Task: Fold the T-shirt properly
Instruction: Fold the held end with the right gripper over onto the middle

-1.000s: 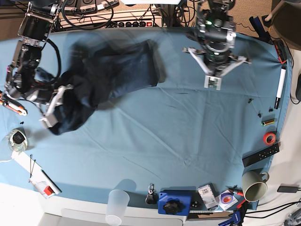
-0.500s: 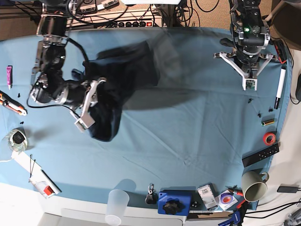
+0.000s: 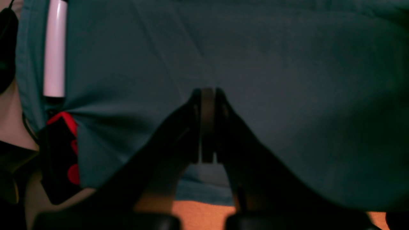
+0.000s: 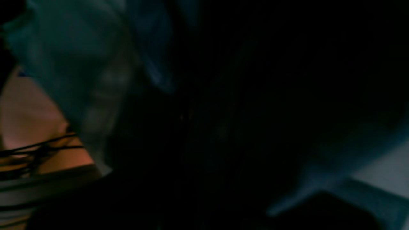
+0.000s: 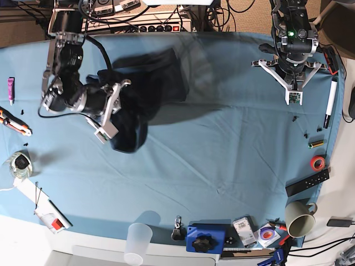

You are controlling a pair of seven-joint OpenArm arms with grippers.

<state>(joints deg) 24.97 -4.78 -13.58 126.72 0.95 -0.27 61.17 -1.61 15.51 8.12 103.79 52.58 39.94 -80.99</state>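
A: Where is there room to pass?

B: The middle of the cloth [image 5: 222,149] is bare, from the T-shirt [image 5: 147,83] across to the right edge.

A: And what blocks the way?

B: The right gripper [image 5: 108,111] sits against the T-shirt's bunched left end. The left gripper [image 5: 294,95] hangs over the far right corner, near a white pen [image 5: 331,101] and red tape [image 5: 318,162]. Along the front edge stand a clear cup [image 5: 138,243], a blue box [image 5: 206,238] and a mug [image 5: 300,218]. Scissors [image 5: 14,123] and a coil [image 5: 21,164] crowd the left edge.
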